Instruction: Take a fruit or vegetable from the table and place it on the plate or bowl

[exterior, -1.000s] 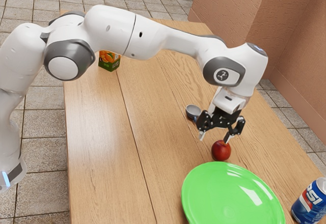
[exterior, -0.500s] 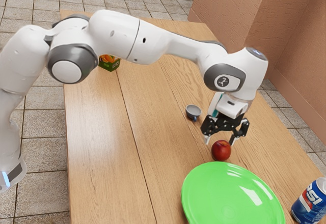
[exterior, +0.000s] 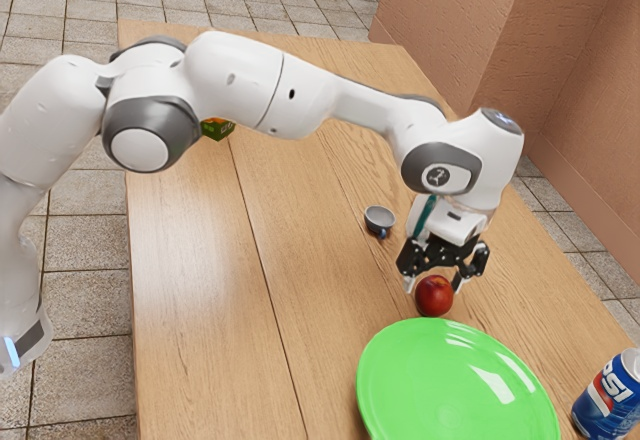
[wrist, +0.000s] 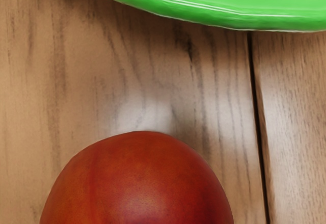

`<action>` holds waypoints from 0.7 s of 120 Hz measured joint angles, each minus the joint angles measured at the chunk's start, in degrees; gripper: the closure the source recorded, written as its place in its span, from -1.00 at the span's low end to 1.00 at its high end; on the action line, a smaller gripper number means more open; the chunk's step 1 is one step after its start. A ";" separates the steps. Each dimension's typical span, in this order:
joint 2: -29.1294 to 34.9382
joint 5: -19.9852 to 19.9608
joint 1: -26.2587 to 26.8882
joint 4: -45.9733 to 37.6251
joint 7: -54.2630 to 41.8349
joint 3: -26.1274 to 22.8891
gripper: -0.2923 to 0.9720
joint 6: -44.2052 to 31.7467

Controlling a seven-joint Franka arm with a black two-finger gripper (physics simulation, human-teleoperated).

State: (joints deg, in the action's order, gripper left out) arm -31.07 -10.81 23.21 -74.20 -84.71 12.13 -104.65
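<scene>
Now the white arm comes in from the exterior view's left and reaches out over the wooden table. It bends at the wrist, so the hand points down at the wood. The black gripper hangs low, right over the red apple. Its jaws are spread wide. One finger is on each side of the top of the apple, and neither one seems to touch it.

The apple sits on the table, between the two fingers and a little below them. In the wrist view the apple is big and round, just under the hand.

The green plate lies just beside the apple, with a thin strip of wood between them. The apple is not on the plate.

A small grey cup stands near the gripper, on the side away from the plate. A blue soda can stands by the plate at the exterior view's right.
</scene>
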 joint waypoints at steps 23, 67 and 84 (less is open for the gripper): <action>-0.66 -0.06 0.08 0.07 0.19 0.00 -0.54 -0.62; -1.05 -0.08 0.11 0.17 0.40 0.00 -0.41 -1.27; -1.56 -0.11 0.16 0.18 0.44 -0.02 -0.11 -1.55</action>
State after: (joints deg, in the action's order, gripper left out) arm -32.62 -10.92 23.36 -74.03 -84.27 12.10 -106.20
